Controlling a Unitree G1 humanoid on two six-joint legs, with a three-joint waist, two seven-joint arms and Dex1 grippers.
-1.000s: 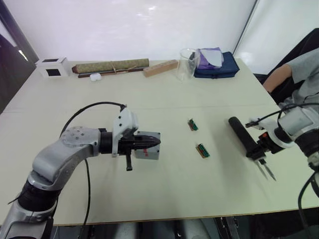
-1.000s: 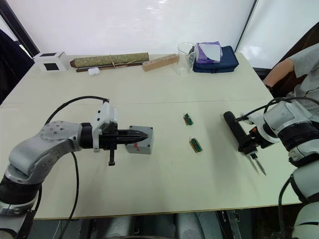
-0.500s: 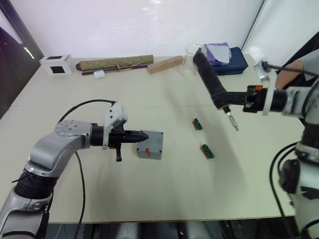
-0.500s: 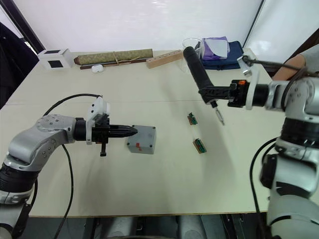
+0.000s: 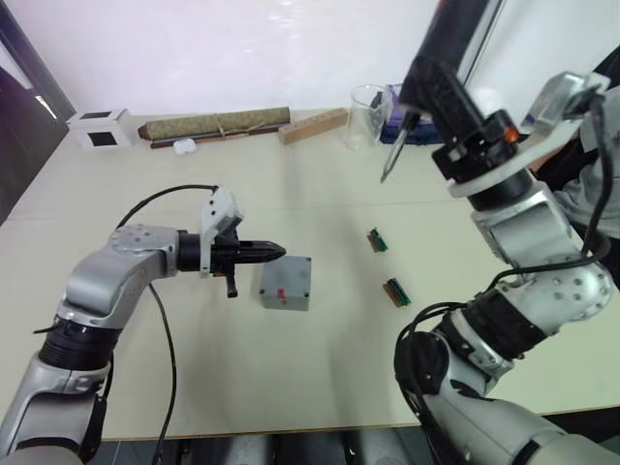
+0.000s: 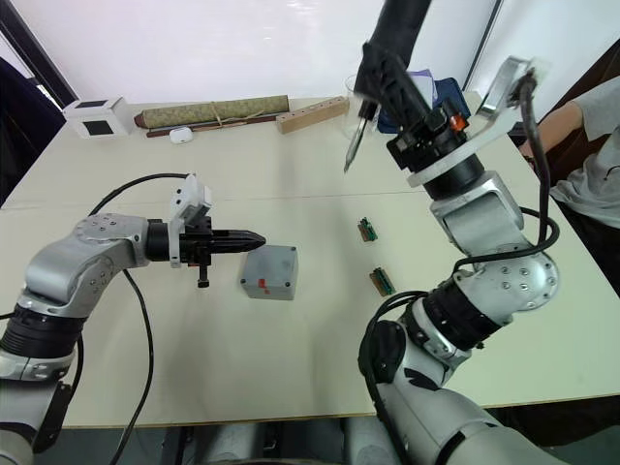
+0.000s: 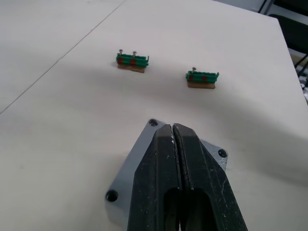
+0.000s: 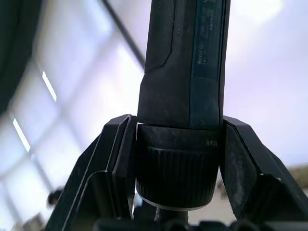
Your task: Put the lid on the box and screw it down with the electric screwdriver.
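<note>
The grey box (image 5: 284, 294), with a red mark on its side, stands mid-table. The flat lid (image 7: 132, 168), screw holes at its corners, lies on top of it. My left gripper (image 5: 275, 250) is shut and empty, and its tips hover at the lid's left edge; whether they touch it I cannot tell. My right gripper (image 8: 178, 166) is shut on the black electric screwdriver (image 6: 391, 46). It holds the tool high over the back of the table, with the thin bit (image 5: 392, 157) pointing down and left, far from the box.
Two small green terminal blocks (image 5: 376, 240) (image 5: 394, 291) lie right of the box. Along the far edge are a white cube (image 5: 100, 129), a rolled mat (image 5: 215, 126), a wooden block (image 5: 312, 128), a glass beaker (image 5: 366, 116) and a blue pouch (image 6: 438, 107). A person (image 6: 593, 145) sits at the right.
My right arm has swung the screwdriver up from low over the table's right side to high above the back. The left gripper has drawn back slightly from the box, still shut.
</note>
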